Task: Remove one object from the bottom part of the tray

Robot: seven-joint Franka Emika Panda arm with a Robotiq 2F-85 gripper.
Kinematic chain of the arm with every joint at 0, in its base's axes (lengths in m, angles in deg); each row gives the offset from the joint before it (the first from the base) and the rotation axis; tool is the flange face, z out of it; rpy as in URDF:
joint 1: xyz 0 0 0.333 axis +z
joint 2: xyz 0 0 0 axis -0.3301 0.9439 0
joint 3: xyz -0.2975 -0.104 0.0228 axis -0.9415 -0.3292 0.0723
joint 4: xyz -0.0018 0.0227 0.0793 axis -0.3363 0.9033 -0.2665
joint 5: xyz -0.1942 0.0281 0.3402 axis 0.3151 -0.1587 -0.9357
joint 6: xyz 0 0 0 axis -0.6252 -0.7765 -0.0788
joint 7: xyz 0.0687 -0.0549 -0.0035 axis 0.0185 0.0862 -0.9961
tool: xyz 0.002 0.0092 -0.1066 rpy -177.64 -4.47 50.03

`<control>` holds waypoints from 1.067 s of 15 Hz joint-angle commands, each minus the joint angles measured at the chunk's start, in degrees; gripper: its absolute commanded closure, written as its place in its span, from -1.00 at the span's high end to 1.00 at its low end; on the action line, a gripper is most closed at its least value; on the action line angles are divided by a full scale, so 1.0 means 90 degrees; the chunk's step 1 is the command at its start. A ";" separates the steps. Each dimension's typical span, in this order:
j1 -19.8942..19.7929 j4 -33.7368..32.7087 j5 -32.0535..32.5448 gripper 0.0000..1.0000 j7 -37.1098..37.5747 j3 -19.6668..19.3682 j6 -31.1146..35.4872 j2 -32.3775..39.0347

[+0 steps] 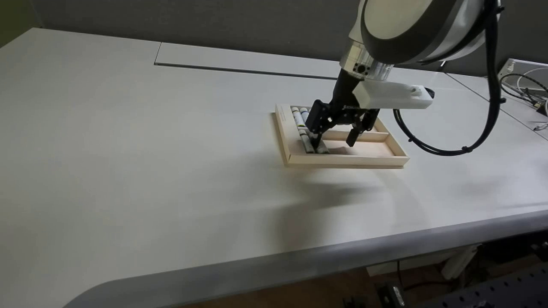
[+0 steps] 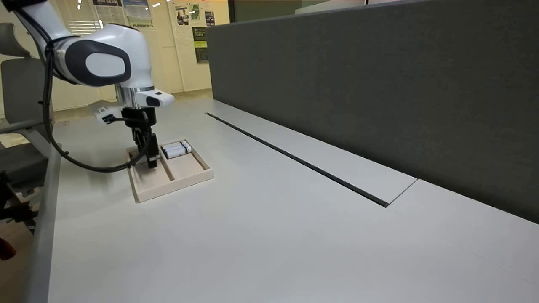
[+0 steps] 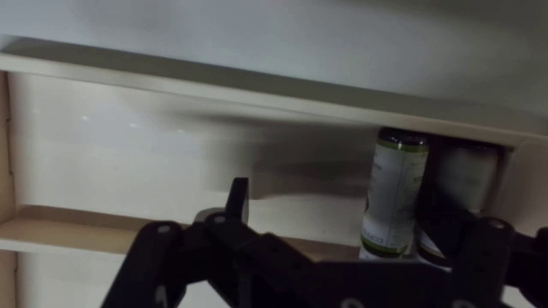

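The light-wood tray point(image 1: 351, 161) lies on the table, split by a bar; it shows in the other views too point(image 2: 179, 184) point(image 3: 205, 85). The objects look like small labelled bottles, not blocks. Two lie side by side at one end of the near compartment: one point(image 1: 322, 148) point(image 3: 396, 192) with green bands, one point(image 1: 305, 142) point(image 3: 469, 175) against the end wall. My gripper point(image 1: 334, 142) point(image 2: 151, 164) point(image 3: 336, 192) is open and lowered into this compartment. One finger is between the two bottles; the other stands well apart over bare floor. The green-banded bottle lies between the fingers, contact unclear.
Several similar bottles point(image 1: 298, 116) point(image 2: 177, 150) lie in the far compartment. The dividing bar point(image 1: 364, 137) and raised rims surround the gripper. A dark partition point(image 2: 358, 84) stands along the table's back. A black cable point(image 1: 454, 149) loops beside the arm. A chair point(image 2: 25, 155) stands beyond the table.
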 commanded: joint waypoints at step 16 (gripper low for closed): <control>-0.0074 0.0112 -0.0256 -0.86 -0.0180 0.0032 -0.0083 -0.0397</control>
